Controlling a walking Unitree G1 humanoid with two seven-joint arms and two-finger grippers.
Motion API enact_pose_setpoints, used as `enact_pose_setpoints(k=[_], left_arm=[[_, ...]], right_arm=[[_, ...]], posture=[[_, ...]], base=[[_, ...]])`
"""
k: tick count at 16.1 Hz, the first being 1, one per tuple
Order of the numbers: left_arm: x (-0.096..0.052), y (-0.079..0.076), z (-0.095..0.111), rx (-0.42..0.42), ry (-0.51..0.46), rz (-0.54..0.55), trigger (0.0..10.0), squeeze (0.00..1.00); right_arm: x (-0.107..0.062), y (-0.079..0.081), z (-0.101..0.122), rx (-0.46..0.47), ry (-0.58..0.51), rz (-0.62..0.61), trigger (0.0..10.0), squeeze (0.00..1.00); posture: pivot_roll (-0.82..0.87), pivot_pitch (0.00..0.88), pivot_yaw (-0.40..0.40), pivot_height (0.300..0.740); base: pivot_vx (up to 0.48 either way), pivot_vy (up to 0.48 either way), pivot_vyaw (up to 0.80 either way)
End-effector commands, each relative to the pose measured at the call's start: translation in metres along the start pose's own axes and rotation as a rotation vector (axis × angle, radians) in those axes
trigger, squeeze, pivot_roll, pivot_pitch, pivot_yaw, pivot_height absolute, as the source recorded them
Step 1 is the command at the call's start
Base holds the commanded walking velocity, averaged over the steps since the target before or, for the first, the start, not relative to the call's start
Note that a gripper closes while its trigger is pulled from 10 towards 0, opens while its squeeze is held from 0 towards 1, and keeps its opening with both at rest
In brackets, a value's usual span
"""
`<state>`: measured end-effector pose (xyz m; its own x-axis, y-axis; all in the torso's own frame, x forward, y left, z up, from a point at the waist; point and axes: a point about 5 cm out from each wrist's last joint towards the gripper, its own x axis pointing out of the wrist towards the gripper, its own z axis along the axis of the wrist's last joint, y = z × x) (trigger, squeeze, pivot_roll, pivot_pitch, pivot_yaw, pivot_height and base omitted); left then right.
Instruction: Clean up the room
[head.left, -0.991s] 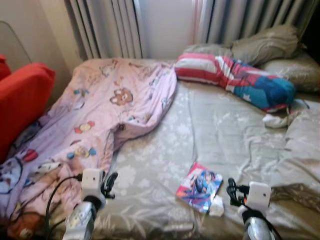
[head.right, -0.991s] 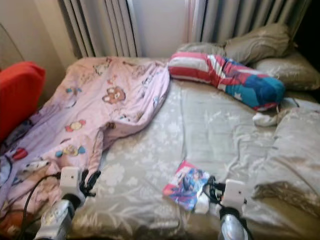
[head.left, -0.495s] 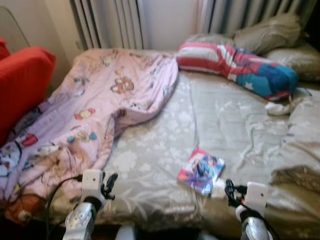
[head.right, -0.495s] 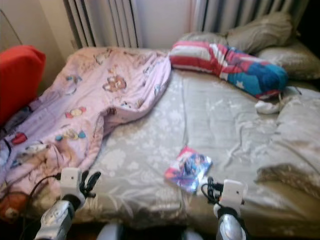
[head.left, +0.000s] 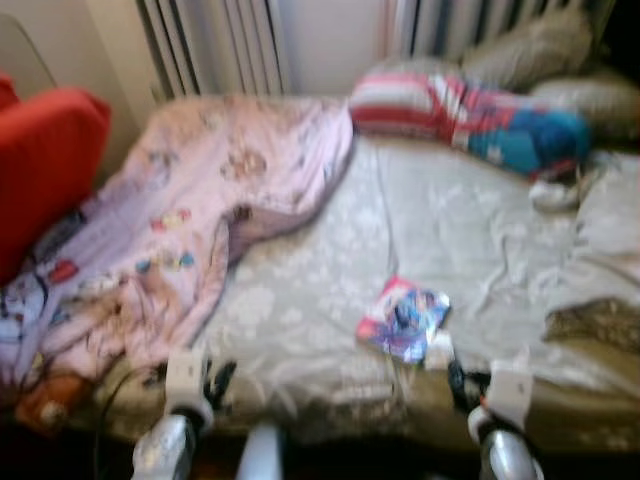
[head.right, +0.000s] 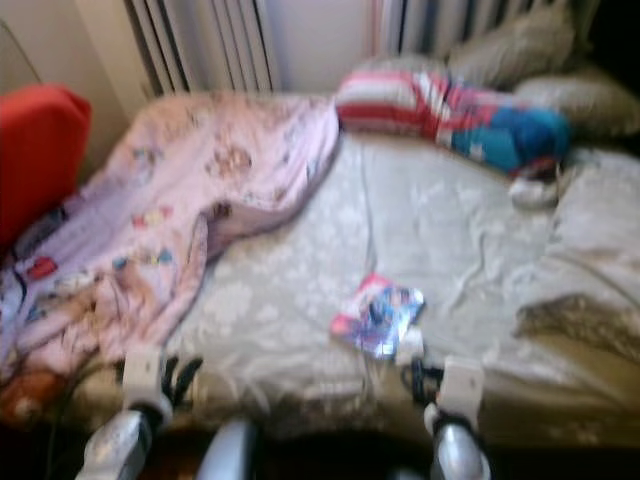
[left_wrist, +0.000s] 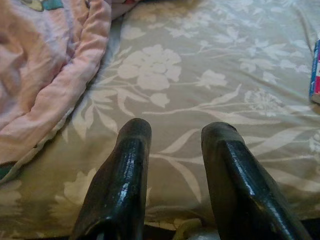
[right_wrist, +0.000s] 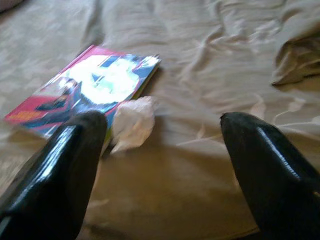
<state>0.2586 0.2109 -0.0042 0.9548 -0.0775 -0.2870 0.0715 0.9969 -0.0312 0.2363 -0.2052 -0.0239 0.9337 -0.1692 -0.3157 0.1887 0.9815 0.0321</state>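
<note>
1. Two tools are held low at the near edge of the bed (head.left: 330, 230); the left tool (left_wrist: 172, 150) is seen with its fingers spread over bare floral sheet, beside the pink quilt (head.left: 190, 210).
2. A thin, brightly printed book (head.left: 403, 318) is seen lying flat near the bed's front edge, with a crumpled white tissue (right_wrist: 132, 122) touching its corner.
3. The book is judged light and stiff, best taken by its free edge; the tissue soft and nearly weightless.
4. The right tool (right_wrist: 165, 150) is held wide apart, empty, just short of the tissue.
</note>
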Motion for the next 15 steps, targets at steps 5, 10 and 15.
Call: enact_pose_setpoints(k=[5, 10, 15], left_arm=[[0.0059, 0.0017, 0.0118, 0.02, -0.035, 0.004, 10.0, 0.0], [0.006, 0.003, 0.0128, 0.023, -0.038, 0.011, 10.0, 0.0], [0.0061, 0.0034, 0.0132, 0.033, -0.039, 0.016, 10.0, 0.0]], right_arm=[[0.0006, 0.0032, -0.0019, 0.006, 0.021, 0.014, 10.0, 0.0], [0.001, 0.0039, -0.0023, -0.001, 0.029, 0.021, 10.0, 0.0], [0.0018, 0.0026, -0.0016, -0.006, 0.03, 0.016, 10.0, 0.0]], posture=[[0.06, 0.062, 0.02, 0.632], [0.06, 0.067, 0.014, 0.632], [0.07, 0.071, 0.014, 0.632]], base=[[0.0, 0.0, 0.0], [0.27, 0.0, 0.0], [0.299, 0.0, 0.0]])
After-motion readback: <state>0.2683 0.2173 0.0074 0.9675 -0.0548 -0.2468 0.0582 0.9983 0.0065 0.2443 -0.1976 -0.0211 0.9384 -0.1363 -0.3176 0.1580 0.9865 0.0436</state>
